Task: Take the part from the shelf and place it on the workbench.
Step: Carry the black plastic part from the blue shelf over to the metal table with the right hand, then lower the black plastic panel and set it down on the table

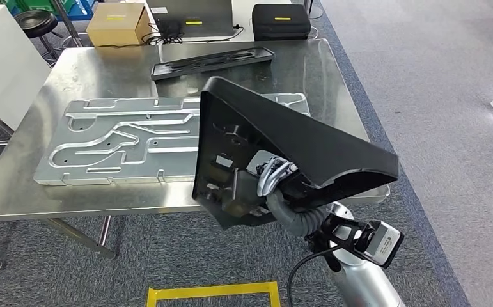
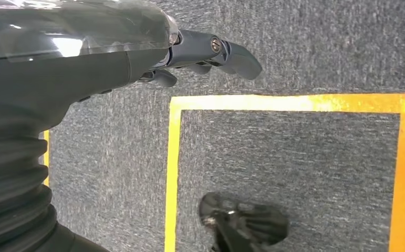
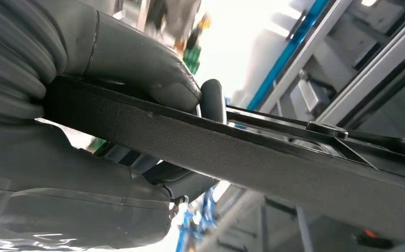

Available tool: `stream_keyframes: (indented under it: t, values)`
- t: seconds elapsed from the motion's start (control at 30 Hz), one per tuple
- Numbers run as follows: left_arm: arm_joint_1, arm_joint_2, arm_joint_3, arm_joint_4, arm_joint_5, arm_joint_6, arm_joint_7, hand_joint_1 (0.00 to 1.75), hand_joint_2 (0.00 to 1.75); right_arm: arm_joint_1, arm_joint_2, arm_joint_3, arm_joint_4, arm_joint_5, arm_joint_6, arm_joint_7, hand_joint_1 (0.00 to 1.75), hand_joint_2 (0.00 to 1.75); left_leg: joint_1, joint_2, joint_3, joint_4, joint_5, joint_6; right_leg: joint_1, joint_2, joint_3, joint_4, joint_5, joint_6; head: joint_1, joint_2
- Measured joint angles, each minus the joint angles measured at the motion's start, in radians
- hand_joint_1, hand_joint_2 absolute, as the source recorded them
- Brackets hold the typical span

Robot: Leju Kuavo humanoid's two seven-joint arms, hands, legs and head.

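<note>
Right hand (image 1: 275,182) grips the black part (image 1: 295,147), held in the air tilted over the bench's (image 1: 13,192) near right edge; pickup looks done, set-down not yet. Left hand (image 2: 200,55) hangs over the floor, fingers loosely apart, holding nothing. Farther back, a grey metal plate (image 1: 122,144) lies on the bench.

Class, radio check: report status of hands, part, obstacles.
Right hand grips black part above workbench. Left hand empty, fingers apart. Grey plate occupies bench.
</note>
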Motion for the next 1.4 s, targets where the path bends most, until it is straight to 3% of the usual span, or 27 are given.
stream_keyframes:
  t: [0.07, 0.1, 0.27, 0.33, 0.4, 0.43, 0.47, 0.5, 0.57, 0.63, 0.77, 0.83, 0.9, 0.93, 0.97, 1.0, 1.07, 1.1, 1.17, 1.27, 1.33, 1.4]
  values:
    - [0.000, 0.001, 0.000, 0.000, -0.002, -0.001, -0.005, 0.00, 1.75, -0.033, 0.000, -0.036, -0.001, 0.011, -0.014, 0.001, 1.73, 1.75, 0.002, 0.003, 0.047, -0.137, 0.081, 0.001, 0.001, 0.001, 0.009, 0.010, -0.015, 0.009, 0.000, 0.000]
    - [-0.001, 0.002, 0.000, 0.000, -0.004, -0.003, -0.007, 0.00, 1.75, -0.054, 0.000, -0.055, 0.003, 0.013, -0.024, 0.004, 1.73, 1.75, 0.001, 0.003, 0.063, -0.180, 0.099, 0.005, 0.002, 0.002, 0.009, 0.015, -0.021, 0.015, 0.000, 0.000]
    - [-0.005, 0.003, -0.001, 0.000, -0.015, -0.014, -0.026, 0.00, 1.75, -0.198, -0.001, -0.156, 0.103, 0.066, -0.097, 0.026, 1.73, 1.75, -0.002, 0.000, 0.069, -0.206, 0.098, 0.039, 0.000, 0.002, -0.006, 0.042, -0.041, 0.041, 0.000, 0.000]
    - [-0.007, 0.003, -0.002, 0.000, -0.019, -0.021, -0.032, 0.00, 1.75, -0.268, -0.003, -0.180, 0.176, 0.134, -0.158, 0.040, 1.73, 1.75, -0.001, 0.001, 0.069, -0.209, 0.099, 0.048, -0.003, 0.001, -0.053, 0.135, -0.089, 0.051, 0.000, 0.000]
    - [-0.009, 0.004, -0.002, 0.000, -0.021, -0.025, -0.036, 0.00, 1.75, -0.336, -0.004, -0.189, 0.268, 0.231, -0.236, 0.056, 1.73, 1.75, -0.002, 0.001, 0.068, -0.209, 0.099, 0.051, -0.004, 0.001, -0.127, 0.270, -0.139, 0.056, 0.000, 0.000]
    - [-0.010, 0.004, -0.002, 0.000, -0.021, -0.026, -0.037, 0.00, 1.75, -0.368, -0.004, -0.189, 0.314, 0.288, -0.276, 0.070, 1.73, 1.75, -0.002, 0.001, 0.069, -0.208, 0.098, 0.052, -0.005, 0.001, -0.153, 0.309, -0.141, 0.056, 0.000, 0.000]
    - [-0.010, 0.004, -0.002, 0.000, -0.021, -0.027, -0.037, 0.00, 1.75, -0.400, -0.004, -0.187, 0.361, 0.349, -0.315, 0.089, 1.73, 1.75, -0.002, -0.001, 0.070, -0.208, 0.098, 0.051, -0.005, 0.001, -0.160, 0.309, -0.123, 0.054, 0.000, 0.000]
    - [-0.010, 0.005, -0.002, 0.000, -0.022, -0.029, -0.037, 0.00, 1.75, -0.433, -0.004, -0.182, 0.408, 0.413, -0.350, 0.114, 1.73, 1.75, -0.003, -0.002, 0.071, -0.208, 0.097, 0.051, -0.005, 0.001, -0.148, 0.268, -0.086, 0.051, 0.000, 0.000]
    - [-0.011, 0.005, -0.002, 0.000, -0.023, -0.033, -0.037, 0.00, 1.75, -0.508, -0.001, -0.162, 0.508, 0.551, -0.418, 0.172, 1.73, 1.75, -0.004, -0.005, 0.074, -0.208, 0.095, 0.047, -0.002, 0.001, -0.091, 0.128, -0.007, 0.040, 0.000, 0.000]
    - [-0.013, 0.005, -0.002, 0.000, -0.024, -0.037, -0.036, 0.00, 1.75, -0.588, 0.010, -0.127, 0.622, 0.695, -0.469, 0.240, 1.73, 1.75, -0.006, -0.006, 0.071, -0.208, 0.096, 0.038, 0.004, 0.002, -0.058, 0.042, 0.024, 0.031, 0.000, 0.000]
    - [-0.016, 0.006, -0.002, 0.000, -0.024, -0.046, -0.039, 0.00, 1.75, -0.727, 0.058, -0.010, 0.884, 0.974, -0.471, 0.410, 1.73, 1.75, -0.006, -0.003, 0.066, -0.201, 0.089, 0.014, 0.003, 0.004, -0.053, 0.020, 0.026, 0.014, 0.000, 0.000]
    - [-0.018, 0.006, -0.002, 0.000, -0.024, -0.051, -0.041, 0.00, 1.75, -0.777, 0.093, 0.054, 1.002, 1.073, -0.440, 0.472, 1.73, 1.75, -0.005, -0.002, 0.031, -0.126, 0.047, 0.004, 0.000, 0.002, -0.048, 0.013, 0.028, 0.004, 0.000, 0.000]
    - [-0.019, 0.006, -0.002, 0.000, -0.024, -0.059, -0.043, 0.00, 1.75, -0.806, 0.127, 0.114, 1.107, 1.142, -0.405, 0.516, 1.73, 1.75, -0.004, -0.002, -0.037, 0.006, -0.005, -0.003, 0.003, 0.001, -0.046, 0.013, 0.026, -0.003, 0.000, 0.000]
    - [-0.018, 0.006, -0.002, 0.000, -0.024, -0.064, -0.043, 0.00, 1.75, -0.812, 0.141, 0.143, 1.152, 1.173, -0.387, 0.534, 1.73, 1.75, -0.004, -0.002, -0.064, 0.052, -0.016, -0.006, 0.004, 0.000, -0.045, 0.013, 0.024, -0.004, 0.000, 0.000]
    - [-0.017, 0.006, -0.002, 0.000, -0.024, -0.070, -0.045, 0.00, 1.75, -0.816, 0.152, 0.169, 1.191, 1.201, -0.371, 0.547, 1.73, 1.75, -0.004, -0.002, -0.074, 0.062, -0.006, -0.007, 0.005, -0.001, -0.043, 0.014, 0.022, -0.004, 0.000, 0.000]
    - [-0.015, 0.006, -0.002, 0.000, -0.024, -0.075, -0.048, 0.00, 1.75, -0.817, 0.161, 0.194, 1.224, 1.227, -0.358, 0.554, 1.73, 1.75, -0.004, -0.001, -0.064, 0.031, 0.022, -0.007, 0.006, -0.001, -0.041, 0.016, 0.019, -0.004, 0.000, 0.000]
    - [-0.013, 0.006, -0.003, 0.000, -0.025, -0.084, -0.055, 0.00, 1.75, -0.818, 0.174, 0.234, 1.270, 1.264, -0.342, 0.558, 1.73, 1.75, -0.004, -0.001, -0.004, -0.101, 0.093, -0.003, 0.006, -0.001, -0.036, 0.021, 0.011, 0.001, 0.000, 0.000]
    - [-0.013, 0.007, -0.003, 0.000, -0.027, -0.087, -0.059, 0.00, 1.75, -0.819, 0.178, 0.252, 1.289, 1.276, -0.337, 0.555, 1.73, 1.75, -0.006, -0.001, 0.023, -0.158, 0.113, 0.002, 0.008, -0.001, -0.035, 0.025, 0.007, 0.004, 0.000, 0.000]
    - [-0.014, 0.007, -0.004, 0.000, -0.031, -0.094, -0.067, 0.00, 1.75, -0.818, 0.183, 0.283, 1.322, 1.293, -0.332, 0.548, 1.73, 1.75, -0.008, -0.002, 0.046, -0.203, 0.117, 0.014, 0.011, 0.000, -0.037, 0.029, 0.002, 0.012, 0.000, 0.000]
    - [-0.015, 0.007, -0.011, 0.000, -0.038, -0.099, -0.076, 0.00, 1.75, -0.812, 0.185, 0.313, 1.354, 1.305, -0.344, 0.546, 1.73, 1.75, -0.005, -0.002, 0.048, -0.210, 0.119, 0.032, 0.012, 0.001, -0.041, 0.036, -0.007, 0.025, 0.000, 0.000]
    - [-0.019, 0.006, -0.020, 0.000, -0.044, -0.100, -0.078, 0.00, 1.75, -0.809, 0.185, 0.324, 1.368, 1.308, -0.364, 0.548, 1.73, 1.75, -0.001, -0.001, 0.051, -0.216, 0.120, 0.043, 0.010, 0.001, -0.073, 0.106, -0.048, 0.036, 0.000, 0.000]
    - [-0.025, 0.006, -0.027, 0.000, -0.050, -0.099, -0.078, 0.00, 1.75, -0.799, 0.182, 0.331, 1.382, 1.309, -0.386, 0.549, 1.73, 1.75, -0.001, 0.000, 0.052, -0.216, 0.119, 0.048, 0.006, 0.001, -0.144, 0.240, -0.103, 0.043, 0.000, 0.000]
